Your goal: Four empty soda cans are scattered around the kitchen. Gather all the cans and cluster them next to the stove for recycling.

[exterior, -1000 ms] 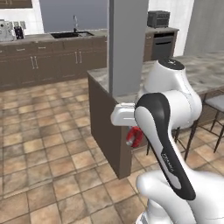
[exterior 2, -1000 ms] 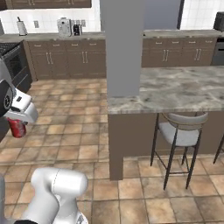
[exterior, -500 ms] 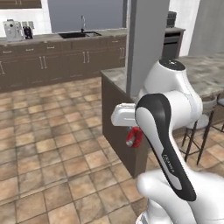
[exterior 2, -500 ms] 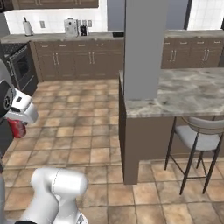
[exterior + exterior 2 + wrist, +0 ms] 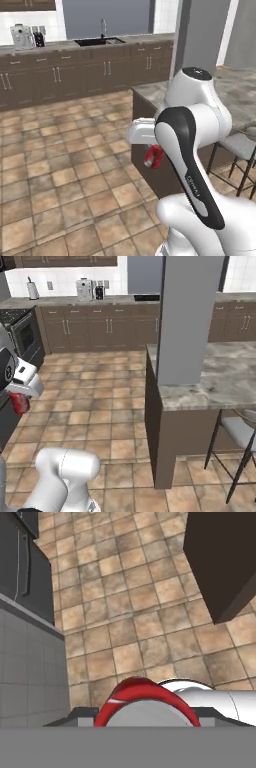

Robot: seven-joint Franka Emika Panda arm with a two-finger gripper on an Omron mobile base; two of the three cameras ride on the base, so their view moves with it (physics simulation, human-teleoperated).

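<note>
Tiled floor (image 5: 65, 175), island counter (image 5: 220, 376), stool (image 5: 240, 431) standing beside it

The red soda can (image 5: 153, 156) in the claw (image 5: 150, 150) looks smooth, glossy metal. Below it, matt brown floor tiles (image 5: 60, 175); beside it, a mottled polished-stone counter (image 5: 225, 376).

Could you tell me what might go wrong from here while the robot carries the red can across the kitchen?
1. The red can hangs from the tool high over the tiled floor. If the grip slips while the base drives, it would likely fall and roll away.
2. The island counter and its grey pillar stand close to the arm, so a tight turn could clip a corner.
3. The stool sits near the island and could be bumped.
</note>
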